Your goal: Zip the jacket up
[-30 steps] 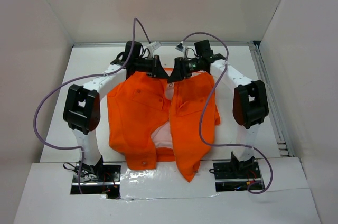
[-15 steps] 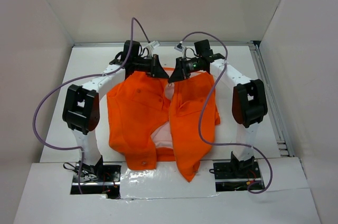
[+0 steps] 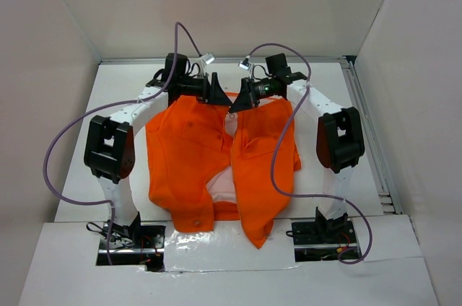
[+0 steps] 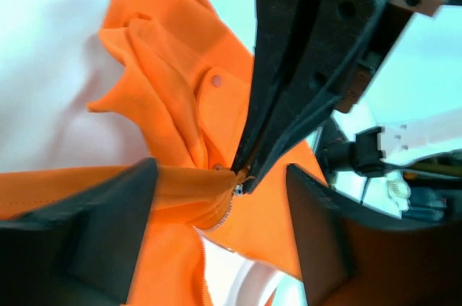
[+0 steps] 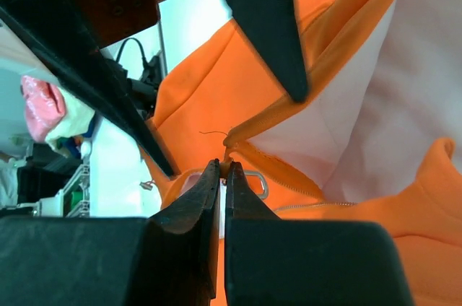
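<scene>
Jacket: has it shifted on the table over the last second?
No. In the top view the jacket keeps the same outline against the table back rail and near edge.

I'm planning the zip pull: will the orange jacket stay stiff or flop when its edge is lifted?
Probably floppy: the jacket lies creased and bunches into folds where the right hand pinches it. Likely light too; the cloth looks thin.

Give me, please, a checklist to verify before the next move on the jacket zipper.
1. Right hand shut on the jacket at its zipper edge: ok.
2. Left hand gripping the fabric: not ok, it is open around it.
3. Front closed: not ok, lining shows between the two sides.
4. Zipper teeth engaged at the start: cannot tell.
</scene>
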You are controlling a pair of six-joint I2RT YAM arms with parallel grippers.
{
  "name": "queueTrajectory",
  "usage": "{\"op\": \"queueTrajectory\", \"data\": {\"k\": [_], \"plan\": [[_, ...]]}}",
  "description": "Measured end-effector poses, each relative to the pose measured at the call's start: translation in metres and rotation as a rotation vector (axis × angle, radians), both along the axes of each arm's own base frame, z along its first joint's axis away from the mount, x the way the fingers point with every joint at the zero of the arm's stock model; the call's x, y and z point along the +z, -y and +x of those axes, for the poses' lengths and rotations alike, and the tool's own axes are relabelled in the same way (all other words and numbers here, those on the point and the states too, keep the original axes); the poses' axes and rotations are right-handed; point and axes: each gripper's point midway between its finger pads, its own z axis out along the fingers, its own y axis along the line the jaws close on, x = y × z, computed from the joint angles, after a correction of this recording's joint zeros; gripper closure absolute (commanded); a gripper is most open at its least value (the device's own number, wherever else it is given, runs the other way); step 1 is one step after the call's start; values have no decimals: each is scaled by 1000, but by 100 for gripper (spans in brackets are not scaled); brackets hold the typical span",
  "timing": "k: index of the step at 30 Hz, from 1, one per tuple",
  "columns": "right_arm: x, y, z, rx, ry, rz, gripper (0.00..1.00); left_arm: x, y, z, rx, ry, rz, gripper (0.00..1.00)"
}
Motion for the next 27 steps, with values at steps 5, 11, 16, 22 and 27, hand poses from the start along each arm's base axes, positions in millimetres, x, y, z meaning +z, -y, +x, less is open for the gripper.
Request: {"op": "queueTrajectory", "data": {"k": [5,11,16,22,27], "plan": [[5,0,-2,13,-8,17,100,-3,-8,-10,-58,-17,-55,8],[11,0,-4,26,-12,34,100,5,-8,-24,-189,37,-128,17],[13,1,-3,23,-22,38,100,-1,-2,-29,-276,50,-163,38],[12,2,-4,19,-35,32,100,-10,10,-33,-329,38,-175,72],[13,6,-1,7,-44,32,100,-7,11,-32,-334,49,-184,93]]}}
